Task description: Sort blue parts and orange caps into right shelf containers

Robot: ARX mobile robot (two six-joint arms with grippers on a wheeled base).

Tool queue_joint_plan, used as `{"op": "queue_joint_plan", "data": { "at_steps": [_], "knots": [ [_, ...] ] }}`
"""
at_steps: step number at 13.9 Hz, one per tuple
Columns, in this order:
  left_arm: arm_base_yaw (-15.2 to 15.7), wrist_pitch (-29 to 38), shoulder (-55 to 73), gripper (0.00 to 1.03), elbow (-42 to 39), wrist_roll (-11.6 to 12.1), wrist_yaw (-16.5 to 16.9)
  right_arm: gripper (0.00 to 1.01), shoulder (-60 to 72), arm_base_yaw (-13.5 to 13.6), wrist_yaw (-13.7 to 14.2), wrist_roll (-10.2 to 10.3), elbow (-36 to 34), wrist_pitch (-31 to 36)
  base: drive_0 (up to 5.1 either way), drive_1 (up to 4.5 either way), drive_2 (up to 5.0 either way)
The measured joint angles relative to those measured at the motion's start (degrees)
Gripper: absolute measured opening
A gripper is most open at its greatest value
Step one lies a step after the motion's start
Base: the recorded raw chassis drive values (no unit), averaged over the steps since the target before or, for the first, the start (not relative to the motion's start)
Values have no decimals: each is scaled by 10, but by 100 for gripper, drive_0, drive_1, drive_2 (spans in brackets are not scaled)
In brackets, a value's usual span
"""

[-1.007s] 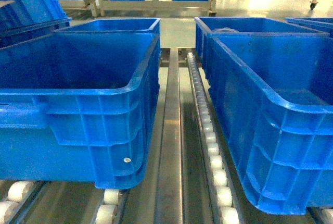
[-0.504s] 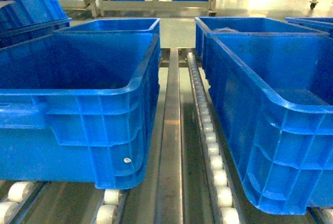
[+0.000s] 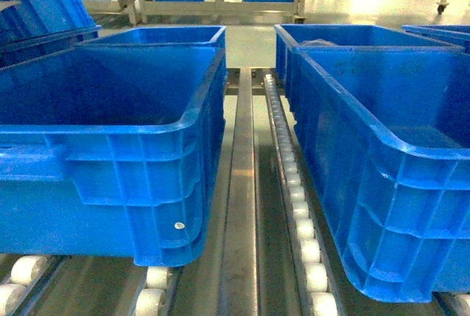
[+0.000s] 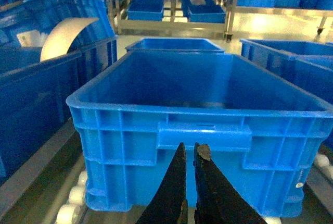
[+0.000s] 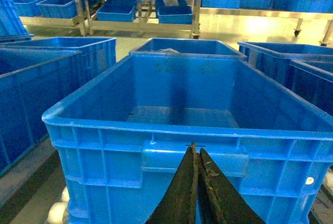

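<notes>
Head view: nothing differs from the earlier frames. The left crate and right crate sit as before on the roller track, a steel rail between them. Both crates are cut off at the frame edges, and neither end effector shows.

Left wrist view: the left end effector has its fingers nearly together, holding nothing, just before the crate's handle. The crate's floor is dim.

Right wrist view: the right end effector is closed and empty, before the right crate's rim. No parts or caps can be made out.
</notes>
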Motion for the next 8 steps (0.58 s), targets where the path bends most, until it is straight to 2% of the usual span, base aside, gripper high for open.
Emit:
{"op": "queue_joint_plan", "data": {
  "at_steps": [2,8],
  "knots": [
    [0,3,0,5,0,0,1,3,0,0,0,0,0,1,0,0,0],
    [0,3,0,82,0,0,1,81,0,0,0,0,0,1,0,0,0]
  ]
}}
